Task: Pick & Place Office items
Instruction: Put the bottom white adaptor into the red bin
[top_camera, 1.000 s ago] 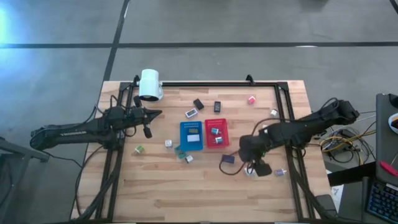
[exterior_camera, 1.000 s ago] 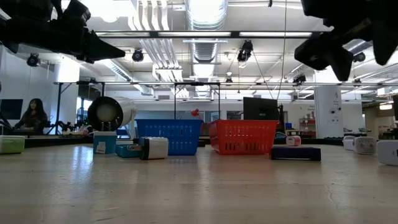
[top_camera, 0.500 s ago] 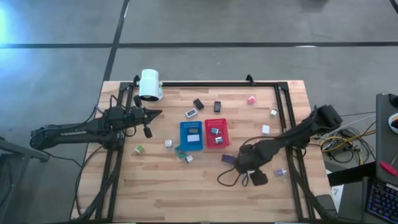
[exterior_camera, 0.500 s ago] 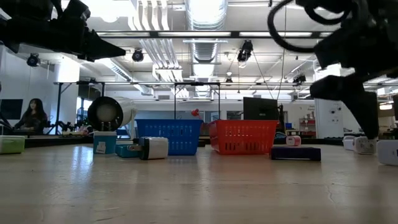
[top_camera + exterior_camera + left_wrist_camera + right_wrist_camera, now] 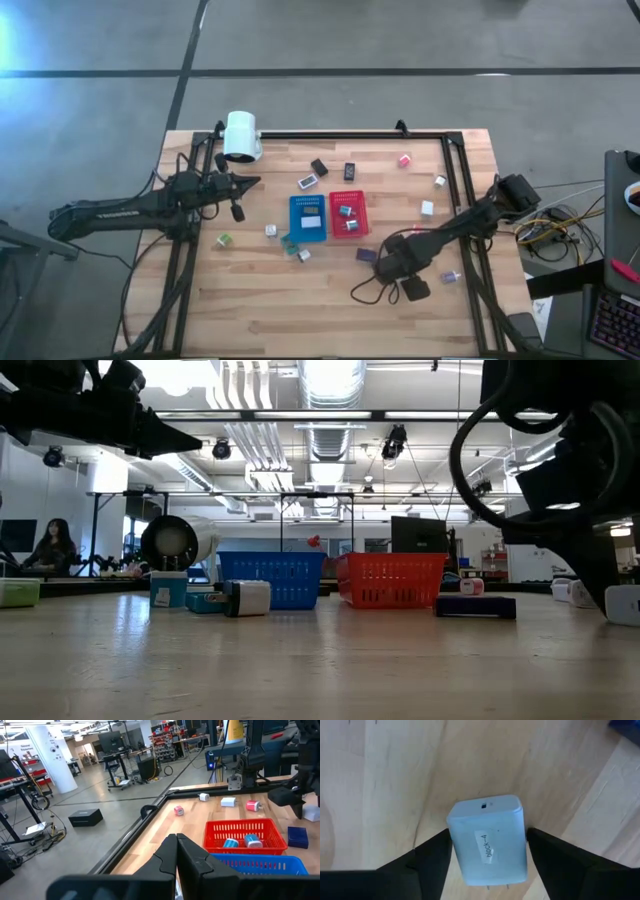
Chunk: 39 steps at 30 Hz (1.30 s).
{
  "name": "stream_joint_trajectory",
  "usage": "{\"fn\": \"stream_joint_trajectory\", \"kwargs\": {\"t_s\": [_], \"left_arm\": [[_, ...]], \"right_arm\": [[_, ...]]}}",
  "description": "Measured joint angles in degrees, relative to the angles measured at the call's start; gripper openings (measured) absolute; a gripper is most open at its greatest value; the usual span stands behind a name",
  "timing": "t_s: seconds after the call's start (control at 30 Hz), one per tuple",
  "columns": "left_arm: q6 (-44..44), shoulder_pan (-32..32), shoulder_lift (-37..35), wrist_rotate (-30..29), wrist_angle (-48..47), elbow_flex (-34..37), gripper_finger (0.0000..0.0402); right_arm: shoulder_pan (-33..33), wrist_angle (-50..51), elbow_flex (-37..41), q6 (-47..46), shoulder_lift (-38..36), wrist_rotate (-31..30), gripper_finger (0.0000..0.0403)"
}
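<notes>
A white block (image 5: 487,840) labelled "block-4" lies flat on the wooden table. My right gripper (image 5: 489,857) points down over it, open, with one dark finger (image 5: 432,857) on each long side of the block. In the high view that gripper (image 5: 396,272) hides the block. The low view shows the block (image 5: 622,605) at the right edge. Small office items lie scattered around: a dark blue block (image 5: 366,255), a pink one (image 5: 405,159), white ones (image 5: 427,208), black ones (image 5: 319,167). My left gripper (image 5: 255,181) waits shut, level above the table's left side. My right gripper comes at the white block from above, its fingers close beside the block's two long sides (image 5: 451,845). I cannot tell whether they touch it. The block lies flat on the table.
A blue tray (image 5: 308,216) and a red tray (image 5: 348,226) sit side by side at the table's middle, each holding a few items. A big white lamp head (image 5: 241,136) stands at the far left. A black frame (image 5: 460,190) runs around the work area.
My right gripper has come down toward the table and a little toward its near left, tipping over until its fingers point down. It now stands low over the white block. The left arm has kept still.
</notes>
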<state>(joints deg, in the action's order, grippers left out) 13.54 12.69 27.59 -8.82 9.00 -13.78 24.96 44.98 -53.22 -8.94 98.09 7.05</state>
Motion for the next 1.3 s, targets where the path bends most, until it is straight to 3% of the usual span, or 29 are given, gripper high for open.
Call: {"fn": "stream_joint_trajectory", "kwargs": {"t_s": [0.27, 0.53, 0.8, 1.0, 1.3], "left_arm": [[-0.02, 0.0, 0.0, 0.0, 0.0, 0.0, 0.0011], [-1.59, 0.0, 0.0, 0.0, -0.03, 0.0, 0.0011], [-1.97, 0.0, 0.0, 0.18, -0.44, 0.0, 0.0011], [-1.97, 0.0, 0.02, 0.22, -0.46, 0.0, 0.0011], [-1.97, 0.0, 0.04, 0.22, -0.46, 0.0, 0.0011]], "right_arm": [[0.31, -2.33, 0.09, 4.68, -0.58, -1.29, 0.017], [-1.72, -10.42, 0.09, 9.04, -6.6, -1.68, 0.0168], [-7.91, -19.75, 2.22, 12.71, -23.45, -4.65, 0.0168], [-16.04, -34.15, 11.33, 14.33, -39.53, -3.82, 0.0168], [-31.29, -43.17, 24.17, 12.33, -58.27, -1.97, 0.0168]]}}
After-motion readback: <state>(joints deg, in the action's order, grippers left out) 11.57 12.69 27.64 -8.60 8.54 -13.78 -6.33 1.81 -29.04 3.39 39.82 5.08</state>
